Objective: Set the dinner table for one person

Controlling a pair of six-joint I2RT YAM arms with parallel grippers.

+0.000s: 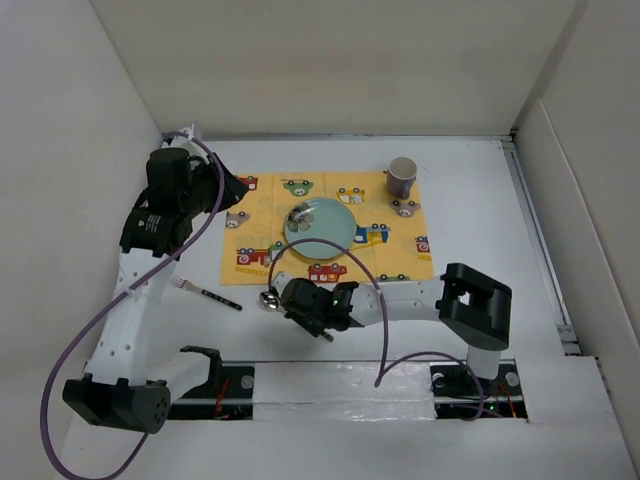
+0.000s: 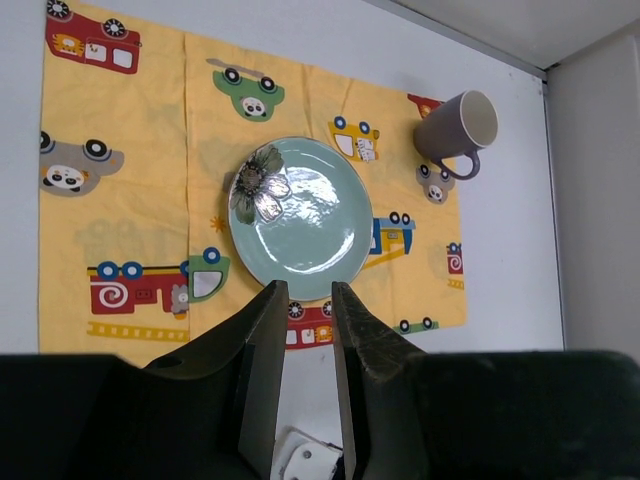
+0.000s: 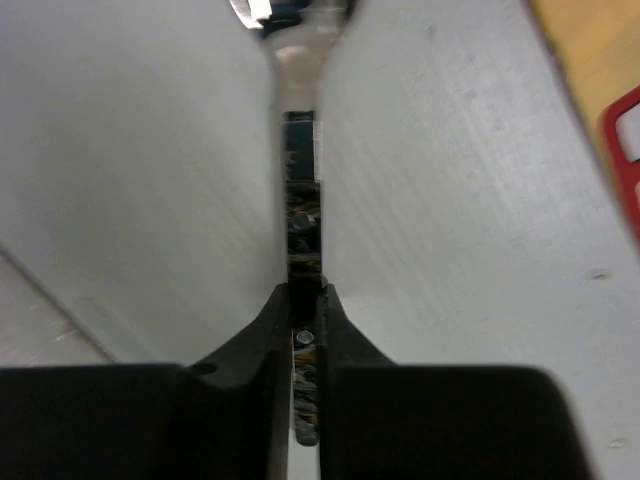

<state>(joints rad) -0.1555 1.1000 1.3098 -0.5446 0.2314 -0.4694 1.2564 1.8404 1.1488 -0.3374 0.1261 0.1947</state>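
spoon: patterned handle pinched in right claw, low over desk beside placemat (likely for laying down); left claw slightly spread, empty.

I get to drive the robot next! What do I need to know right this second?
Left end effector: fingers a little apart, holding nothing, up above the placemat.
Right end effector: shut on the spoon by its dark handle, low by the placemat's near edge.
Things: the plate sits mid-placemat, and the mug is at the far right corner. The fork lies on the bare dinner table, off the near left corner.
Done: placemat, plate and mug look set.
Left: probably lay the spoon beside the plate, then pick up and place the fork.
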